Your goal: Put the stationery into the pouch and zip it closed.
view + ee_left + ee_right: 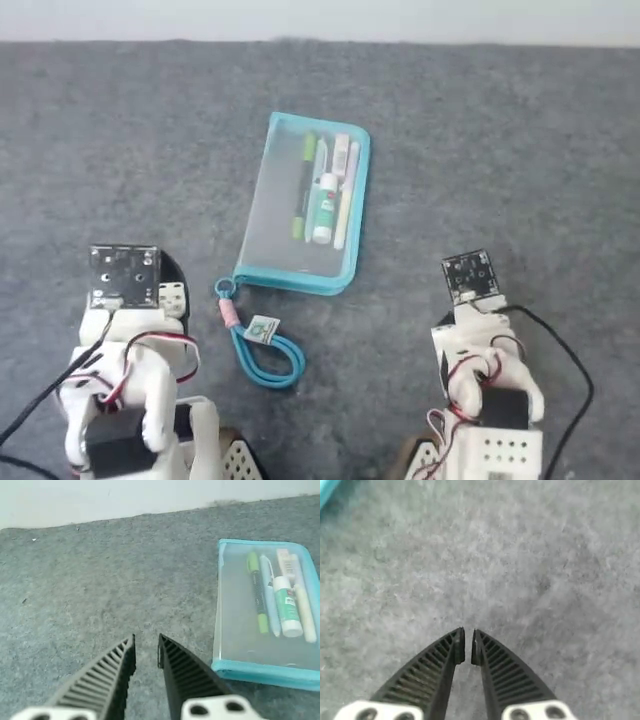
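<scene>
A clear pouch with turquoise trim (272, 215) lies flat in the middle of the grey carpet, and its zip looks drawn shut along the near edge. Inside it lie a green pen (303, 185), a glue stick (324, 208) and a pale pen (346, 195). The pouch (240, 630) and the pens (259, 600) also appear in the left wrist view. My left gripper (146, 647) hovers over bare carpet beside the pouch, slightly open and holding nothing. My right gripper (468, 640) is shut and empty, on the pouch's other side.
A blue wrist strap (265, 355) with a pink band and a small tag trails from the zipper pull (226, 290) toward the arms. The left arm (125, 300) and right arm (475, 300) sit drawn back at the near edge. A pale wall borders the far side.
</scene>
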Robot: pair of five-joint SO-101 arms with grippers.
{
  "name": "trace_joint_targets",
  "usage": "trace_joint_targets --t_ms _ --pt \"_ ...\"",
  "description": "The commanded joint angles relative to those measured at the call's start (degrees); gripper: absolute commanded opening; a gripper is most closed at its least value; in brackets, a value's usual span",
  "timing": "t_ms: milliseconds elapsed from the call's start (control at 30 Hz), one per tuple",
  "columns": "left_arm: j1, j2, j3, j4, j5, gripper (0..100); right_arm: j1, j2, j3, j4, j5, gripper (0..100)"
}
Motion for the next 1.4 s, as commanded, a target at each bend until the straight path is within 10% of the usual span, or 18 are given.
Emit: trace_joint_targets --t_ms 0,567,967,1367 --pt "-0.26 -5.01 0.66 -1.93 1.58 7 0.22 -0.66 1.32 -1.63 -0.35 4.1" --pt "-0.18 -11.34 34.42 -21.1 4.31 7 0.22 -0.66 1.41 -1.01 -0.53 3.8" --pt "-0.09 -10.81 34.07 -3.08 4.48 7 0.04 -0.66 1.41 -1.01 -0.44 3.8" --pt "-0.09 -10.81 34.07 -3.69 4.48 7 0.04 -0.66 1.41 7.16 -0.44 3.8"
